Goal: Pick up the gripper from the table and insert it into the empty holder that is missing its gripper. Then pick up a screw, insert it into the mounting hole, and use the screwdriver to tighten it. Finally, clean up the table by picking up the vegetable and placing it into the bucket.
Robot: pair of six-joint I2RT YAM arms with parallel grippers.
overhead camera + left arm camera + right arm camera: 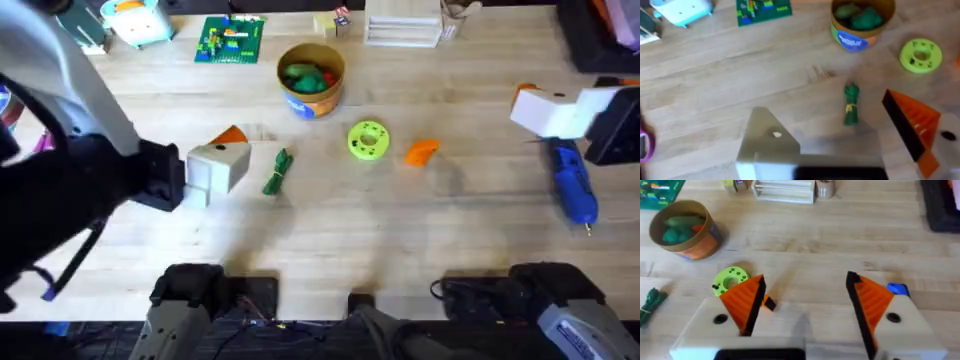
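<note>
Even, bright light falls on the table, with soft, faint shadows beside the vegetable and screwdriver. The left arm looms large, dark and blurred. The left wrist view is soft throughout.

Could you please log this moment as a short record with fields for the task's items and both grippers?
loose gripper: orange wedge lying on the table, beside the lime-green disc
holder: bare white finger on the left gripper, its other finger bears an orange tip
screwdriver: blue, lying by the right gripper
vegetable: dark green, on the table
bucket: tan, already holds green toys
grippers: both open, empty
</note>
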